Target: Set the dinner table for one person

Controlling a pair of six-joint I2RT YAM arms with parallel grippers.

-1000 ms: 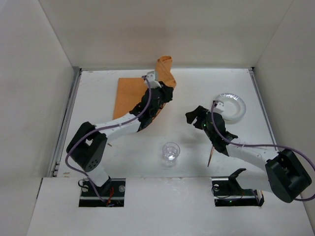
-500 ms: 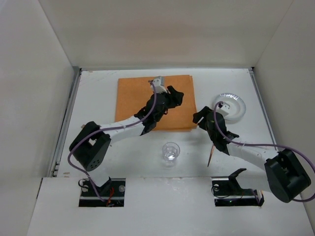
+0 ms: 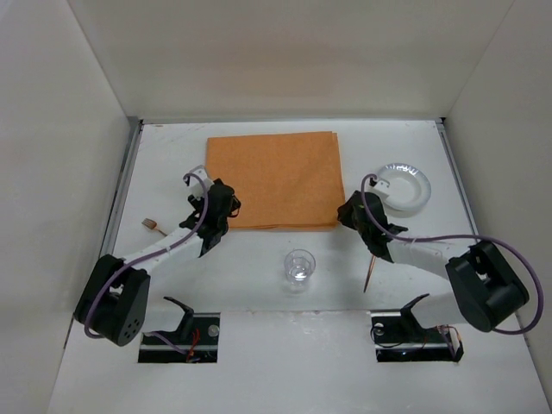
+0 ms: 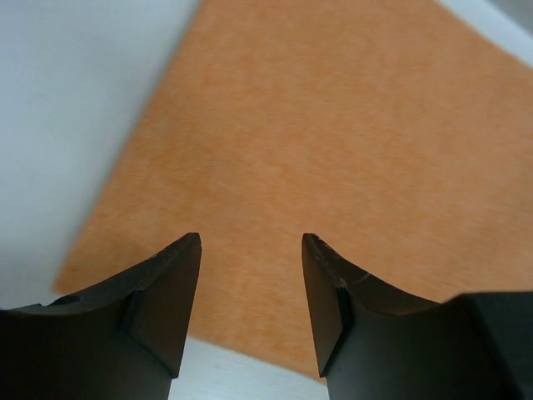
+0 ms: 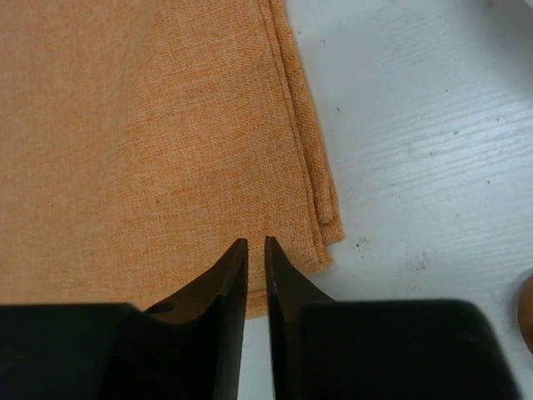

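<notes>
The orange mat lies spread flat on the far middle of the dinner table. My left gripper hovers at the mat's near left corner, and in the left wrist view it is open with the mat and a strip of white table showing between the fingers. My right gripper is at the mat's near right corner. In the right wrist view its jaws stand almost together with a thin slit, right over the near edge of the mat. Whether they pinch cloth does not show.
A clear glass stands near the front middle. A silvery plate sits right of the mat. A thin wooden stick lies by the right arm, and a small brown item lies near the left rail. White walls enclose the table.
The mat was let go and now lies unfolded and flat. My left arm drew back to the mat's near left corner, jaws open. The right jaws closed from wide to a slit.
</notes>
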